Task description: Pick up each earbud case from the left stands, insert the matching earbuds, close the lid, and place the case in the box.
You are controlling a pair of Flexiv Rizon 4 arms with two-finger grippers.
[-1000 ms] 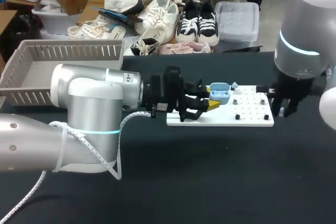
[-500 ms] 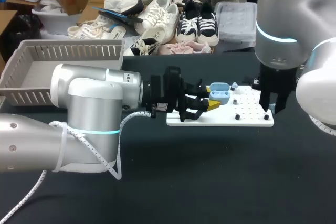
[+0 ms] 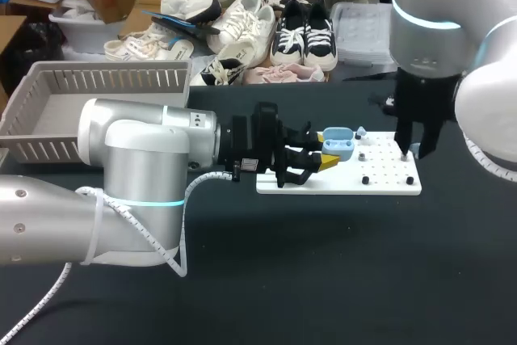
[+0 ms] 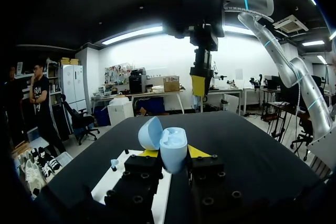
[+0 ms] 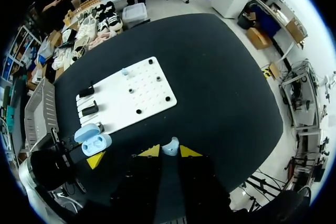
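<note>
My left claw (image 4: pixel 169 155) is pinching the earbud case (image 4: pixel 167 142): both yellow tips press on its pale blue body, one from each side. The case sits upright between my fingers with its lid swung open and tipped back toward the left finger, so the two moulded hollows inside face up. Under and just ahead of this claw lies the white board (image 3: pixel 355 177), flat on the black table (image 3: pixel 323 272). The black stands (image 5: pixel 90 109) rise from the end of the board nearest my left claw.

My right claw (image 5: pixel 169 151) hangs fingers-down above the other end of the board, ahead of the left claw and higher than it, well apart from the case. Its two yellow tips are drawn in on a small pale blue earbud (image 5: pixel 170 146), which is nipped between them. Below and ahead of this claw the board shows its rows of small pegs.

A second earbud (image 5: pixel 124 71), the same pale blue, stands on the board's far edge, ahead of my right claw and off to the left-finger side of my left claw.

The box (image 3: pixel 105 80), a grey slatted basket, sits well behind my left claw, beside that arm
</note>
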